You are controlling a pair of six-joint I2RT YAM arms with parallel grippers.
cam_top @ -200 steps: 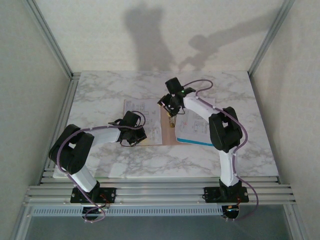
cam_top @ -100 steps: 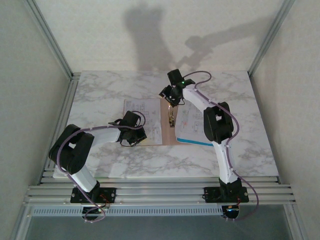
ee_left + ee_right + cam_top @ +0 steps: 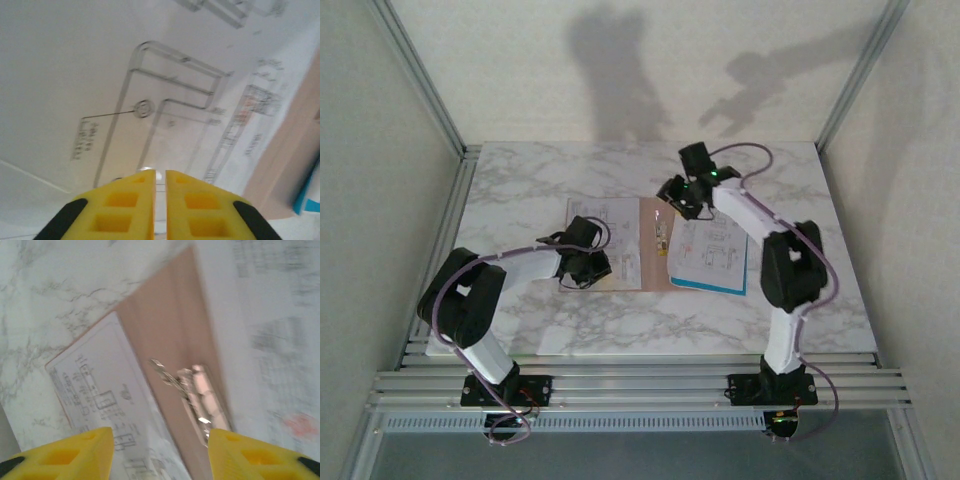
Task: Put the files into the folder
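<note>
Counter (image 3: 520, 180) bare along far edge and down both flanks: you can pass there. Centre blocked by open folder (image 3: 650, 268) with files (image 3: 610, 235) spread flat across it, metal clip (image 3: 661, 232) raised on spine. Left hand (image 3: 588, 272) sits low on left sheet; right hand (image 3: 672, 192) hangs over folder's far end. Frame posts (image 3: 420, 75) and side walls hem in both sides.

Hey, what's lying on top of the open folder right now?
On the folder lie printed sheets on the left half and the right half, the right with a blue edge, plus a metal clip along the spine. Anything beneath them is covered.
</note>
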